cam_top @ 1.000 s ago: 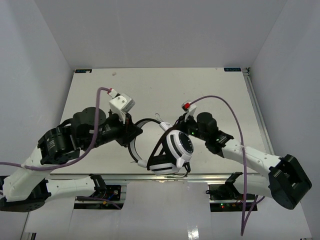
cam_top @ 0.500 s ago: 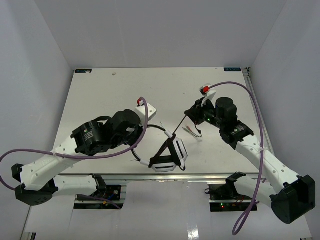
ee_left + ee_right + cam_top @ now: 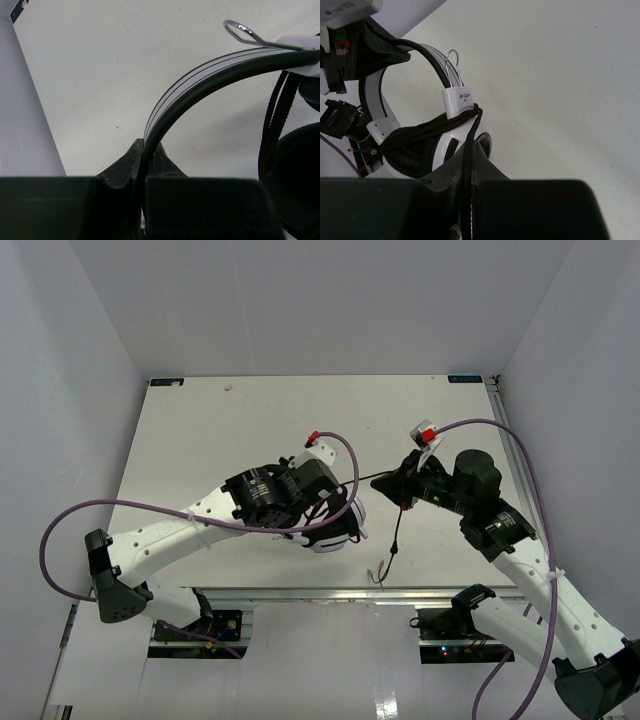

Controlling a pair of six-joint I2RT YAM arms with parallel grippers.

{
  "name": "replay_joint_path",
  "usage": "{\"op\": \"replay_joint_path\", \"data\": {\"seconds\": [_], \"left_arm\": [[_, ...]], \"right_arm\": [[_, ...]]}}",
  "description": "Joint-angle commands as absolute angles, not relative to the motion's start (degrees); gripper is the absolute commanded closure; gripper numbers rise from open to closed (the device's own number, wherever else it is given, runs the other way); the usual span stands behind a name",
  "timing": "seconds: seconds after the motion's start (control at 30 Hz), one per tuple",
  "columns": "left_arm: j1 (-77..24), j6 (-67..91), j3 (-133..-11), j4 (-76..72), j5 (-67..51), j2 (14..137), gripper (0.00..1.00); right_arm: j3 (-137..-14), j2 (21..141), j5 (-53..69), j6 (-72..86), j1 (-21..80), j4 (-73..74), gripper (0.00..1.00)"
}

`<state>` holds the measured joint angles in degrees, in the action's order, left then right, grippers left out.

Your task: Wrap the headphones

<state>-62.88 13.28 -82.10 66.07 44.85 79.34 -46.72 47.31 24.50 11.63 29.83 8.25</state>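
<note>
- The left fingers [image 3: 122,169] are clamped tight on the thin black headband [image 3: 200,80] of the headphones [image 3: 335,525]. They hold the headphones over the near middle of the surface [image 3: 200,430]; whether the ear cups rest on it cannot be told.
- Gripping the band probably serves to anchor the headphones while leaving the cups free for the cord to pass around.
- The right fingers [image 3: 492,175] are pinched shut on the dark cord [image 3: 470,145], just beyond the white slider [image 3: 457,100] at the end of the band.
- From above, the cord runs straight and taut between the headphones and these fingers. That tension likely keeps the laid turns from slackening.
- Several strands lie across the ear cup [image 3: 445,150] below the slider, so the winding looks partly done.
- A loose tail [image 3: 396,535] drops from the right fingers toward the near edge, with its plug end [image 3: 381,575] on the surface. This length seems left to wind.
- The next pass probably needs the cord led around the cups without losing tension, since the turns could slip off if the pull eases.
</note>
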Motion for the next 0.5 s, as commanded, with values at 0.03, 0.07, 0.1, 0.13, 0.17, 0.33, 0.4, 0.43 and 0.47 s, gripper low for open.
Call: {"op": "replay_joint_path", "data": {"seconds": [0.03,0.07,0.1,0.13,0.17,0.33,0.4,0.43,0.47], "left_arm": [[-62.75,14.11,-86.04,62.53,49.85,79.54,1.0],[-62.75,14.4,-85.63,62.41,51.49,80.12,1.0],[-62.75,15.51,-85.55,62.46,52.45,80.73,1.0],[-62.75,16.54,-85.78,62.67,53.29,81.35,1.0],[-62.75,17.44,-86.29,63.02,54.03,81.98,1.0],[-62.68,23.98,-91.18,65.33,56.58,85.44,1.0],[-62.53,28.17,-93.34,66.92,57.72,87.18,1.0],[-62.41,29.8,-94.75,67.61,58.04,87.87,1.0],[-62.23,31.04,-96.15,68.17,58.03,88.47,1.0]], "right_arm": [[-45.8,43.82,27.85,12.99,30.31,6.39,0.92],[-45.63,43.52,28.44,13.34,30.49,5.92,0.92],[-44.92,42.93,29.34,14.11,30.9,4.56,0.92],[-44.04,42.35,30.33,15.08,31.41,2.77,0.92],[-43.02,41.8,31.39,16.22,32.0,0.62,0.92],[-39.7,40.88,32.01,19.25,37.3,-4.72,0.92],[-38.81,41.14,29.72,19.54,40.88,-5.92,0.92],[-38.46,41.3,28.64,19.68,42.49,-6.62,0.92],[-38.19,41.56,27.25,19.81,44.4,-7.26,0.92]]}}
